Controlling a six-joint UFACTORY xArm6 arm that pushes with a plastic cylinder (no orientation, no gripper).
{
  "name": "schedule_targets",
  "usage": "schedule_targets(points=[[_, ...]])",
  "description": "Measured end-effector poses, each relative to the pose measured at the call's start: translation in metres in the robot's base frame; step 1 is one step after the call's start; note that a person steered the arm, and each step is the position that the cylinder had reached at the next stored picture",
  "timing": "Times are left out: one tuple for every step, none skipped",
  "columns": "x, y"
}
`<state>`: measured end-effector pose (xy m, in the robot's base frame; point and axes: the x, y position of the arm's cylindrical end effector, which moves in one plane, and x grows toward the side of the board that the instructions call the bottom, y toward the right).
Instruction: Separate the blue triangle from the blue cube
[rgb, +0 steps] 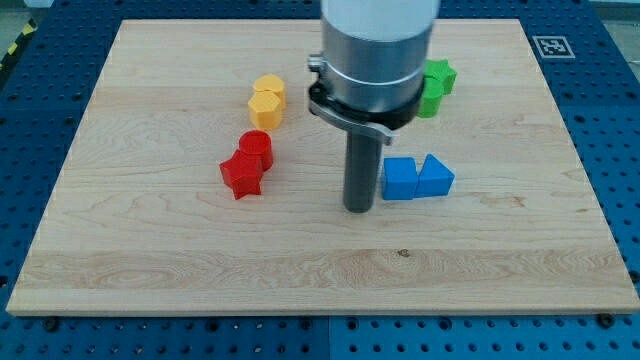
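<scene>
Blue triangle (436, 177): touching the blue cube (399, 179) on its view-right side — one pair, right of the table's (150, 270) centre.
My tip (358, 208): just view-left of the cube, not between them — badly placed for splitting.
End effector: plain rod, no jaws.

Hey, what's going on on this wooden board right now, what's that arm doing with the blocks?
A robot arm with a straight dark rod is working over a wooden board. My tip sits just to the view's left of the blue cube, close beside it. The blue triangle is pressed against the cube's right side, so the two are not yet separated. Two red blocks and two yellow blocks sit further left, and green blocks lie partly hidden behind the arm.
</scene>
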<state>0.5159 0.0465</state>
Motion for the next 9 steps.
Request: schedule_targets(points=[[0.0,0.041],[-0.002,0.057],[-0.01,0.069],[-0.01,0.05],[-0.025,0.068],[-0.033,0.087],[-0.034,0.097],[-0.04,0.108],[-0.047,0.111]])
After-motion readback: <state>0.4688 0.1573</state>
